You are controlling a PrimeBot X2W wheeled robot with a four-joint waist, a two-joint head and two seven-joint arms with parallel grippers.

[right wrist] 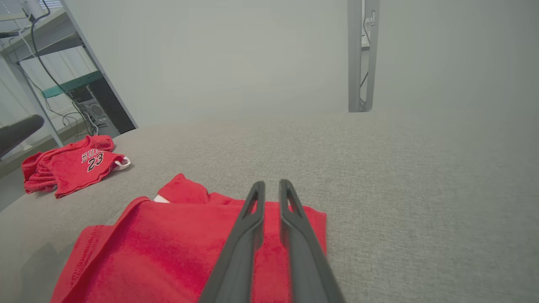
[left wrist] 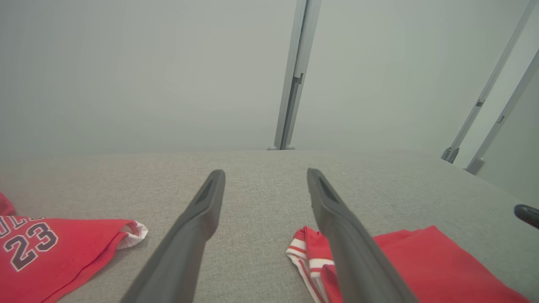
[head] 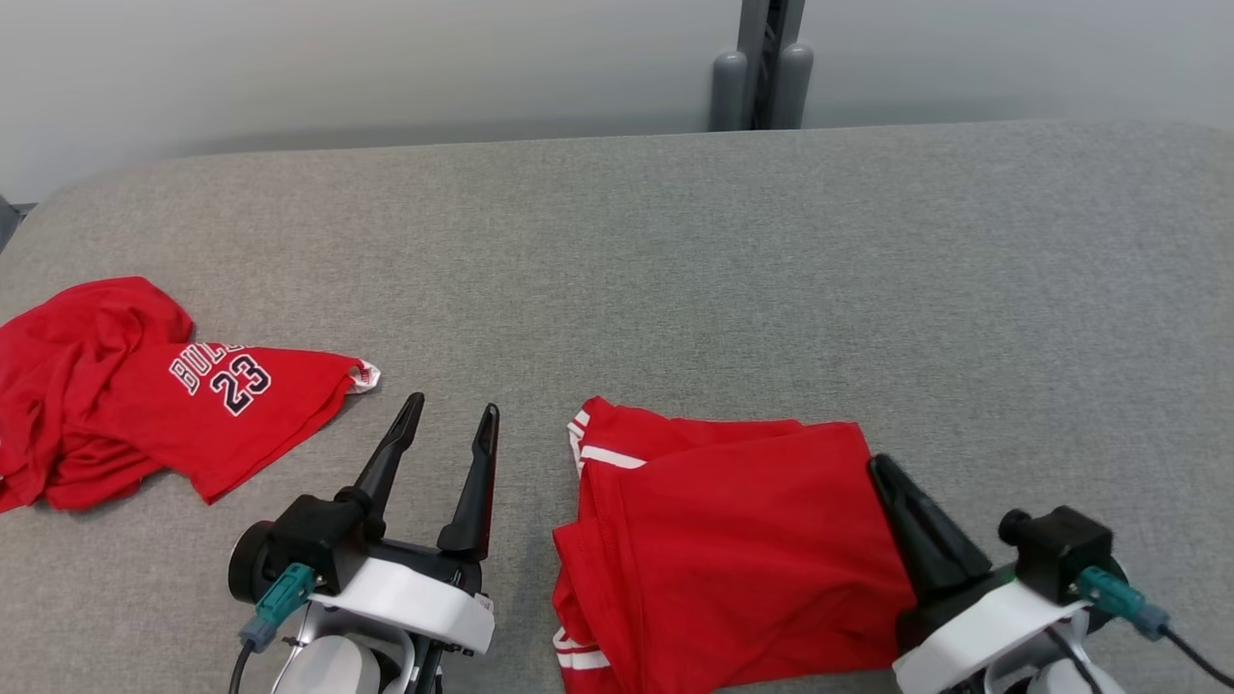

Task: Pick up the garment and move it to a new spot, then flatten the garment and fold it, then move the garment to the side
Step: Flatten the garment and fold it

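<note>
On the grey tabletop (head: pixel 733 241), close to the robot and a little right of the middle: the striped garment (head: pixel 733 540), red with white bands at the hem, lying in loose folded layers. Over its right edge, the right end effector (head: pixel 879 470), pointing away from the robot, both fingers (right wrist: pixel 248 227) drawn nearly together with only a thin slit between. It is not pinching any cloth. Just left of the garment and not touching it, the left end effector (head: pixel 454 405), hovering over bare tabletop, fingers spread wide apart and holding nothing. Further to the left, well apart from the striped garment, the numbered jersey (head: pixel 145 405), also red, crumpled in a heap, showing a dark 23 outlined in white and a bit of white lining at one opening. Behind the far edge, a grey post (head: pixel 762 67) against a pale wall
</note>
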